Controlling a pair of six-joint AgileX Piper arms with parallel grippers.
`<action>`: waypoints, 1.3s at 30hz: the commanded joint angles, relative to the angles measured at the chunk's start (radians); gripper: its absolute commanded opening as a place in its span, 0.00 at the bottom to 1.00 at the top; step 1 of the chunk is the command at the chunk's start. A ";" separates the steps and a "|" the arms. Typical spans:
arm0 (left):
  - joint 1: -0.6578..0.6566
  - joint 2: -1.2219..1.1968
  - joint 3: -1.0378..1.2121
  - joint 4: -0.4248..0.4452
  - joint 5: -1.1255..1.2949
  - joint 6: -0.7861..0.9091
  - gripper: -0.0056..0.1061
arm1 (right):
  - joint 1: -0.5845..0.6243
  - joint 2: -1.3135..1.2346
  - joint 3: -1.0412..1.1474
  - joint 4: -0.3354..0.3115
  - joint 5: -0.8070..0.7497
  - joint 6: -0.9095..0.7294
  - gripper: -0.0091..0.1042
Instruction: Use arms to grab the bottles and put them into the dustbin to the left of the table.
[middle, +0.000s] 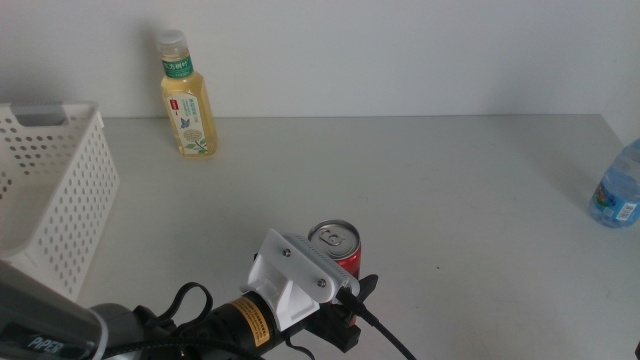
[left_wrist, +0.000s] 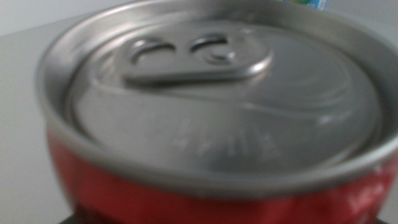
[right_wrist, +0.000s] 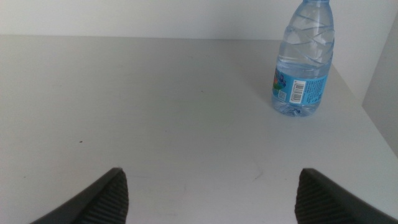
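Our left gripper (middle: 350, 300) sits right at the can (middle: 338, 250), grip unclear; our right gripper (right_wrist: 211, 193) waits wide open, water bottle (right_wrist: 303, 62) ahead

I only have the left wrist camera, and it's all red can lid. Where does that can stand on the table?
Observer: The red can stands upright near the front edge of the table, with the left gripper right at it.
Operator: Where's the basket?
Observer: The white basket sits at the table's left side, apart from the can.
Operator: And the right arm?
Observer: The right gripper waits with jaws open, facing the water bottle near the table's right edge.
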 joint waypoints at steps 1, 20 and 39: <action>0.002 -0.081 -0.017 -0.035 -0.037 -0.007 0.33 | 0.002 -0.021 -0.011 -0.005 -0.072 -0.005 0.91; 0.150 -0.362 -0.511 -0.045 1.132 0.044 0.04 | 0.002 -0.021 -0.011 -0.005 -0.072 -0.005 0.91; 0.789 -0.283 -1.171 -0.058 2.016 0.356 0.04 | 0.002 -0.021 -0.011 -0.005 -0.072 -0.005 0.91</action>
